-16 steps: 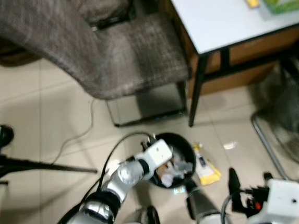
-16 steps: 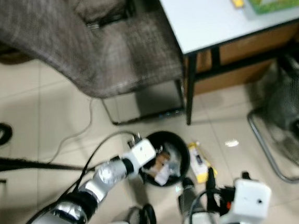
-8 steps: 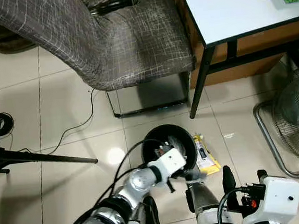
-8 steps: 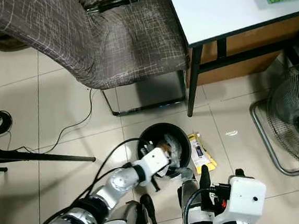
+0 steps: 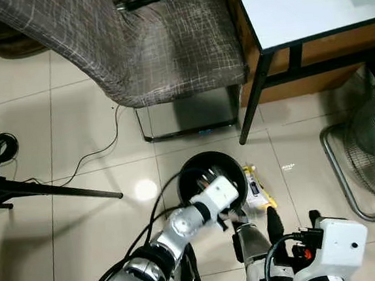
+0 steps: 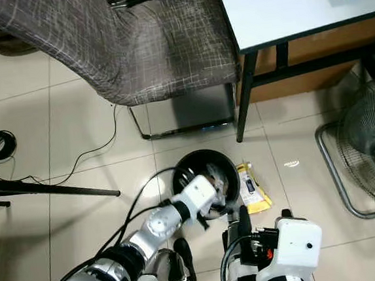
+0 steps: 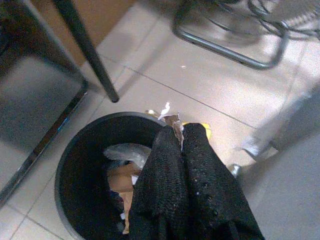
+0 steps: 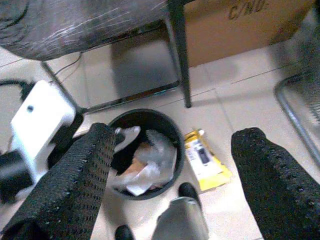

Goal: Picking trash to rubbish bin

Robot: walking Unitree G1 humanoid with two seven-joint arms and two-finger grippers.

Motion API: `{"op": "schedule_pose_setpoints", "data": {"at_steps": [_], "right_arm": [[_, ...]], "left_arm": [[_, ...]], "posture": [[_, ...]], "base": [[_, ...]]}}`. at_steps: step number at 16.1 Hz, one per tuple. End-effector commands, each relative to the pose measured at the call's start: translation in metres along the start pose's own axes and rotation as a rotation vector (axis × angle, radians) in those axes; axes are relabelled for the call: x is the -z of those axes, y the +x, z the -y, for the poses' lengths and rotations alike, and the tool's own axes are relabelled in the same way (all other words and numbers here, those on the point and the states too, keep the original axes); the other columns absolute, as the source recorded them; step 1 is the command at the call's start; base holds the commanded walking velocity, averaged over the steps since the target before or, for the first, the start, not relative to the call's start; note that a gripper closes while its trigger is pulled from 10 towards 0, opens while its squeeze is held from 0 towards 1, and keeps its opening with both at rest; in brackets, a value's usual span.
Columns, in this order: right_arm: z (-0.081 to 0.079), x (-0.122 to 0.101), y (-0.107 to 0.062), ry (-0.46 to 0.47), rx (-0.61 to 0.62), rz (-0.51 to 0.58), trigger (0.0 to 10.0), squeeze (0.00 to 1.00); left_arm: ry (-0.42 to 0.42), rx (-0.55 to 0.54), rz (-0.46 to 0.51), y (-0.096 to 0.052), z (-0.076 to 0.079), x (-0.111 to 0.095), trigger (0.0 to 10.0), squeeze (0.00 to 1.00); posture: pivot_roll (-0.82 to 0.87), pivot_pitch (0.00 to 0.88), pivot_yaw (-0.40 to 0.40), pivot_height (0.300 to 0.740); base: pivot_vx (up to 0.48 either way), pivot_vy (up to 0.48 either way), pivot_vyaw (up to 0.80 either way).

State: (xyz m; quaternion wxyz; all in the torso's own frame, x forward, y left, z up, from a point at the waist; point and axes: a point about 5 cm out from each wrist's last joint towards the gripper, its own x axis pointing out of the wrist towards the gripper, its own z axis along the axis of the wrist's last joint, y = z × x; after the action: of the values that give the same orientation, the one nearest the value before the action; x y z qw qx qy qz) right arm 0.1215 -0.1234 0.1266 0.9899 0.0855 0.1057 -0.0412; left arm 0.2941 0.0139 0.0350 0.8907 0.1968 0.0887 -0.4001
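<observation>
Left of the bin [image 5: 211,168], a black cable [image 5: 97,158] trails across the floor tiles, and behind the bin stands a chair [image 5: 167,57] under a grey checked cover. The bin, round and black, holds crumpled plastic and paper scraps [image 8: 145,167]. The left gripper [image 7: 182,150] hangs over the bin's near rim, its two fingers pressed together on a small torn scrap [image 7: 170,117] that pokes out past their tips; the scrap is thin, light and limp by the look of it, and should drop free once the fingers part. Just right of the bin, touching or nearly touching its wall, a flat yellow packet [image 5: 258,191] lies on the floor: likely light, slick and flexible, so best pinched by one edge or corner instead of pressed flat. Its dark printed panel is too small to read. The right gripper [image 8: 172,175] hovers on the robot's side of the bin with fingers spread wide, holding nothing. Further right, a cardboard box [image 8: 240,25] under the table [image 5: 294,13] bears partial lettering, "C/NO". A floor fan [image 6: 373,157] stands rightmost; its hub badge seems to read "MILUX".
</observation>
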Motion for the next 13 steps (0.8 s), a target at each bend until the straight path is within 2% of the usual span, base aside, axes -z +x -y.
{"op": "schedule_pose_setpoints", "data": {"at_steps": [1, 2, 6, 10, 13], "right_arm": [[-0.014, -0.002, -0.004, 0.067, -0.064, -0.02, 10.0, 0.0], [-0.021, 0.001, -0.008, 0.143, -0.122, -0.065, 10.0, 0.0], [-0.024, 0.01, -0.018, 0.295, -0.12, -0.142, 10.0, 0.0], [-0.029, 0.014, -0.021, 0.329, -0.145, -0.178, 10.0, 0.0], [-0.029, 0.018, -0.023, 0.321, -0.155, -0.201, 10.0, 0.0]], "left_arm": [[-0.045, 0.008, -0.014, 0.003, 0.01, 0.0, 10.0, 0.0], [-0.047, -0.006, -0.006, 0.006, 0.01, -0.005, 10.0, 0.0], [-0.038, -0.043, -0.008, 0.007, 0.006, -0.007, 10.0, 0.0], [-0.047, -0.066, -0.005, 0.008, 0.005, -0.009, 10.0, 0.0], [-0.121, -0.069, 0.017, 0.013, 0.009, -0.017, 10.0, 0.0]], "posture": [[-0.21, 0.438, 0.147, 0.74], [-0.21, 0.437, 0.144, 0.74], [-0.22, 0.434, 0.143, 0.74], [-0.22, 0.439, 0.145, 0.74], [-0.22, 0.441, 0.148, 0.74]], "base": [[0.0, 0.0, 0.0], [0.0, 0.0, 0.0], [0.0, 0.0, 0.0], [0.0, 0.0, 0.0], [0.0, 0.0, 0.0]]}}
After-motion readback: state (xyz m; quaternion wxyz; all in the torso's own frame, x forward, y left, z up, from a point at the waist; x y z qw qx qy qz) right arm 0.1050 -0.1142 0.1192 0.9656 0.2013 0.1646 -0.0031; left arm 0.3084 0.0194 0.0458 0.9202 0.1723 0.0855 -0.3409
